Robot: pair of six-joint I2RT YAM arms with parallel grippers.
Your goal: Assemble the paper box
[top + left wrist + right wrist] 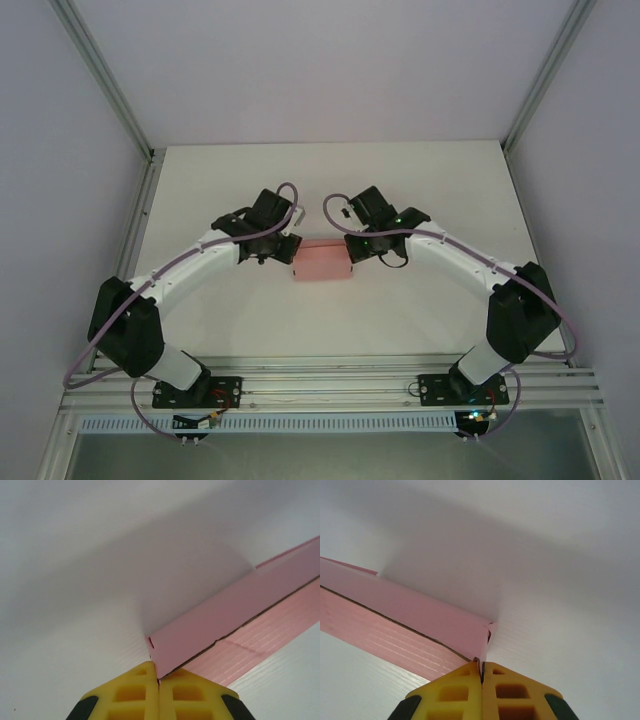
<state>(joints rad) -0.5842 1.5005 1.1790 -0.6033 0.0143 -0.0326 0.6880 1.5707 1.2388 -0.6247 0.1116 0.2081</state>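
Observation:
The pink paper box (322,262) lies low and rectangular in the middle of the white table, between the two arms. My left gripper (284,254) sits at its left end. In the left wrist view the yellow jaws of my left gripper (159,676) are pressed together on the near corner edge of the box wall (225,615). My right gripper (356,250) is at the box's right end. Its yellow jaws are closed in the right wrist view, where my right gripper (481,671) pinches the corner of the box wall (420,611).
The white table (330,180) is bounded by white walls with aluminium posts (105,85) at the back corners. A metal rail (330,385) carrying the arm bases runs along the near edge.

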